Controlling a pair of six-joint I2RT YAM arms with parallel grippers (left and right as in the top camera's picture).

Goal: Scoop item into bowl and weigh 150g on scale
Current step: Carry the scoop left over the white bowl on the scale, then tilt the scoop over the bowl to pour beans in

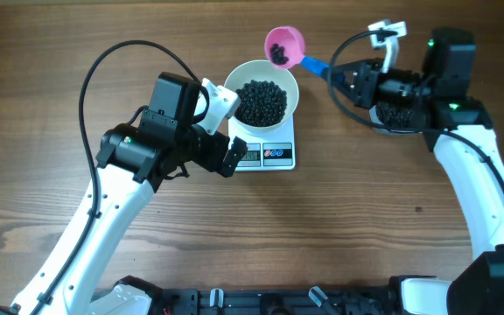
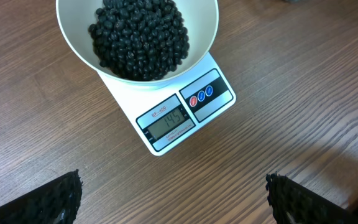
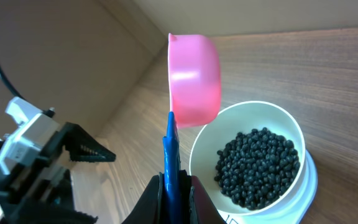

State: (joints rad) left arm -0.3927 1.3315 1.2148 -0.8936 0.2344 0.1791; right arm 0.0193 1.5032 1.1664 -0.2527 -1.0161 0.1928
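Observation:
The white bowl (image 1: 233, 91) stands on the scale (image 1: 278, 154) and holds a heap of black beans, the item (image 1: 262, 101). In the left wrist view the bowl (image 2: 73, 28) sits above the scale (image 2: 219, 99), whose display reads 145. My right gripper (image 1: 338, 75) is shut on the blue handle (image 3: 169, 155) of a pink scoop (image 1: 284, 44). The scoop hovers just beyond the bowl's far rim with a few beans in it. My left gripper (image 1: 228, 131) hangs open on the bowl's left side, over the scale's left end, with nothing between its fingers.
A tub of more black beans (image 1: 397, 112) lies under my right arm at the back right. In the right wrist view, one toothed finger (image 3: 84, 149) of the left gripper shows left of the bowl (image 3: 247, 115). Bare wooden tabletop surrounds the scale.

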